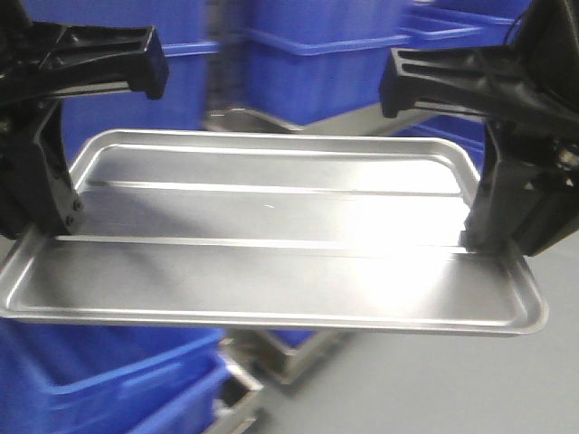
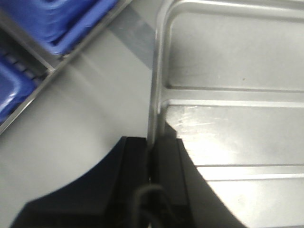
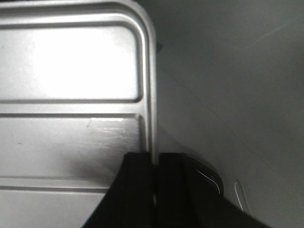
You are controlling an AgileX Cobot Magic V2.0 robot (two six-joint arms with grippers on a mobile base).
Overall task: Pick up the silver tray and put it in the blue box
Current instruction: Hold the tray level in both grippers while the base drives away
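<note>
the left gripper (image 2: 152, 159), mostly cut off at the frame edge, has its jaws clamped on the left rim of the silver tray (image 1: 271, 235). the tray is held aloft between both arms, above blurred blue boxes (image 1: 99, 384); which box is meant cannot be told. glare washes out part of the tray's floor. the right gripper (image 3: 156, 168) pinches the right rim, jaws closed on it.
</note>
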